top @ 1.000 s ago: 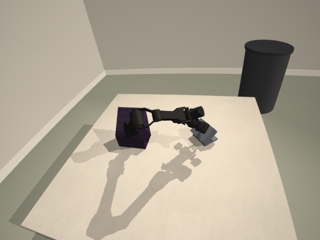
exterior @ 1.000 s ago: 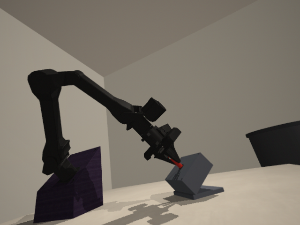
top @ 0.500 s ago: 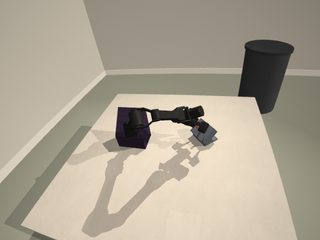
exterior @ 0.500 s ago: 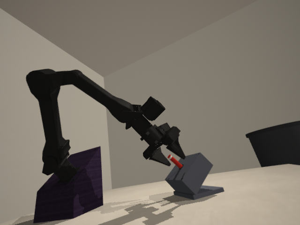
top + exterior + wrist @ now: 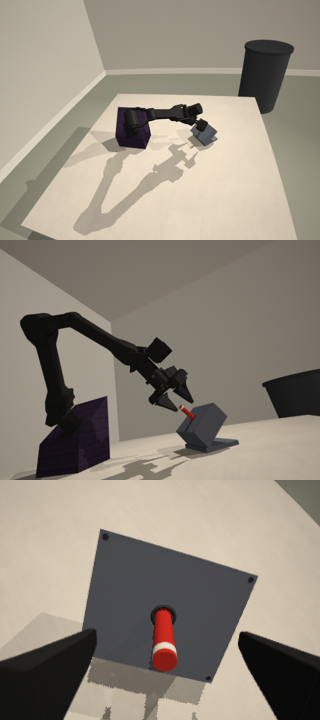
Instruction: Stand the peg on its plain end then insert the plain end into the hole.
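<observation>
The red peg (image 5: 188, 413) (image 5: 163, 631) stands with its plain end in the hole of the grey sloped panel (image 5: 209, 133) (image 5: 211, 418) (image 5: 125, 575). Its white band and red tip point out toward my gripper. A good length of the peg sticks out, roughly square to the face. How deep its hidden end sits cannot be seen. My gripper (image 5: 185, 406) (image 5: 168, 637) is wide open and empty, tilted down toward the face. Its fingertips are on either side of the peg near the banded end, with gaps on both sides in the wrist view.
The arm is mounted on a dark purple block (image 5: 133, 140) (image 5: 95, 426) at the other side of the pale table (image 5: 219, 191). The panel rests on a flat grey foot (image 5: 226, 442). A tall black bin (image 5: 263, 74) (image 5: 297, 395) stands beyond the table edge.
</observation>
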You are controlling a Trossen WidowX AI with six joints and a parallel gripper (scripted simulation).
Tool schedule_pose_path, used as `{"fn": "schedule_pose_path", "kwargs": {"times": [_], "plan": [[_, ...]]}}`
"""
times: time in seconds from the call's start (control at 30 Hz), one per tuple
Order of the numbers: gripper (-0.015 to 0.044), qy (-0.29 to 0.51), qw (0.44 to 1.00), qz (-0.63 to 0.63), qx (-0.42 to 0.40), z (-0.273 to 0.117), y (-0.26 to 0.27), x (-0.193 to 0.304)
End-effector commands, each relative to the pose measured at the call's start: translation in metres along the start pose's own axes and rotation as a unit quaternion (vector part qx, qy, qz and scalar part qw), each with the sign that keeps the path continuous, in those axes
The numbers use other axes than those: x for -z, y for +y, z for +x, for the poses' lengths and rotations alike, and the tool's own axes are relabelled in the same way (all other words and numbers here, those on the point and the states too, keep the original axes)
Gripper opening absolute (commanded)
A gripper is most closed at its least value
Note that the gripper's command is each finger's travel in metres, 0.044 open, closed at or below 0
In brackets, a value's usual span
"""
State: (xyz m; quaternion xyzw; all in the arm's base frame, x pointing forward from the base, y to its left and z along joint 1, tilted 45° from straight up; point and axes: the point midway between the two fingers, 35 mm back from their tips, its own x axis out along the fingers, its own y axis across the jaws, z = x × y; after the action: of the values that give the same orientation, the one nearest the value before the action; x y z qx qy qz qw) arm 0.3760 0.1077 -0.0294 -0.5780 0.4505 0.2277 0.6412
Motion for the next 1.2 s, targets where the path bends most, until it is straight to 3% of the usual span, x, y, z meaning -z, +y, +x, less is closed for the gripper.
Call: {"fn": "schedule_pose_path", "kwargs": {"times": [0.0,1.17], "plan": [[0.044,0.001,1.0,0.001,0.001,-0.007,0.0,0.0],[0.044,-0.002,1.0,-0.001,0.0,-0.062,-0.001,-0.003]]}}
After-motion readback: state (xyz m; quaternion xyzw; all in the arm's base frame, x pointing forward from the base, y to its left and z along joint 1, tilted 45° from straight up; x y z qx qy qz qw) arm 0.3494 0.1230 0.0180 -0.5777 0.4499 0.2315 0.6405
